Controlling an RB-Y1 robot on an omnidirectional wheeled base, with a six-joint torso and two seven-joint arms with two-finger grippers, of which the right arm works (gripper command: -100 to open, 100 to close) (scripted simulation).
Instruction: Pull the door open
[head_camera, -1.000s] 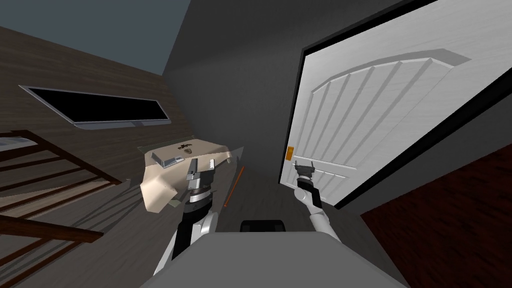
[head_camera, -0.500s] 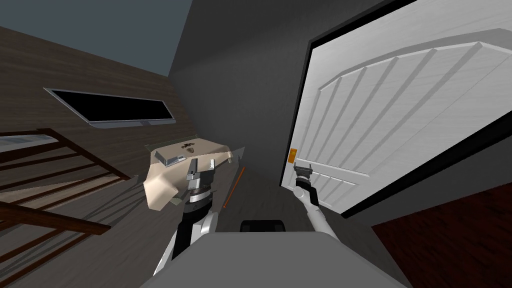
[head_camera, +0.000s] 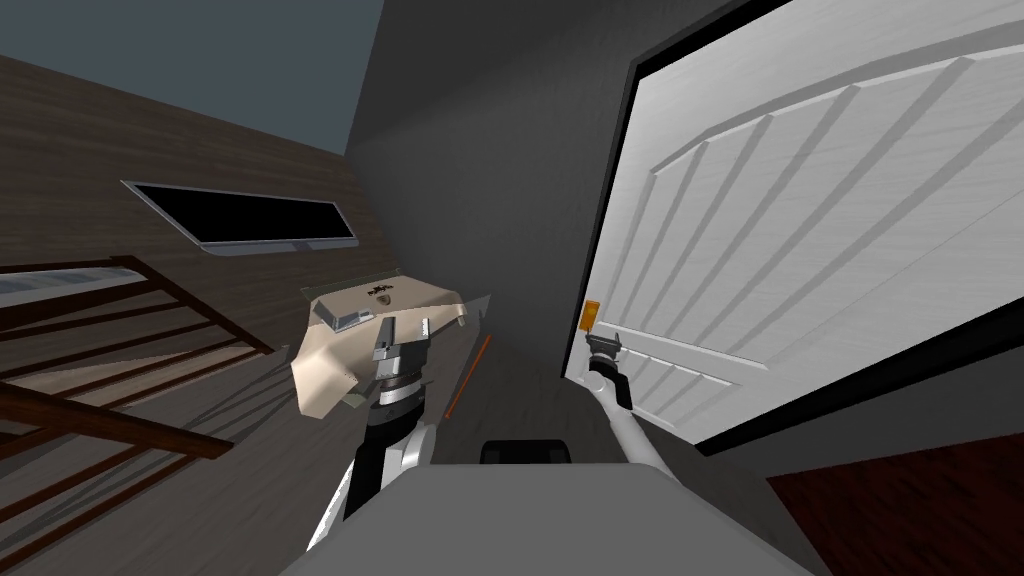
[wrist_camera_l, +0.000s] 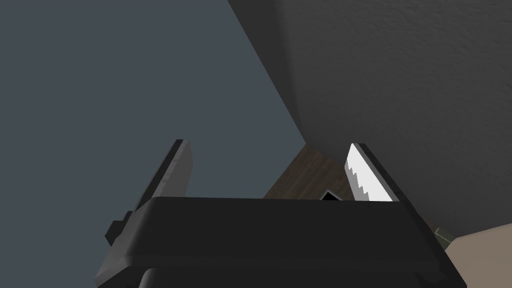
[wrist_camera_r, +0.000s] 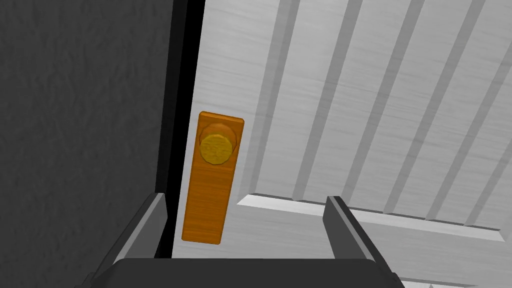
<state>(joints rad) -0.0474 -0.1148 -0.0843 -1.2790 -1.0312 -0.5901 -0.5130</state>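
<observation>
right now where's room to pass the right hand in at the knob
Free: white door face beside the orange plate, away from the black frame strip. Crowded: the other side of the knob, where that strip and the dark wall sit close.

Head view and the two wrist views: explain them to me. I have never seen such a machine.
This is a two-armed robot in a simulated house. The wide picture comes from a camera on its head, looking steeply down. The other two come from cameras on its hands, each looking along its own gripper. The right gripper is open and holds nothing. It points at a white door, just below the round knob on its orange plate. The left gripper is also open and empty, held up on the robot's left side, away from the door.
</observation>
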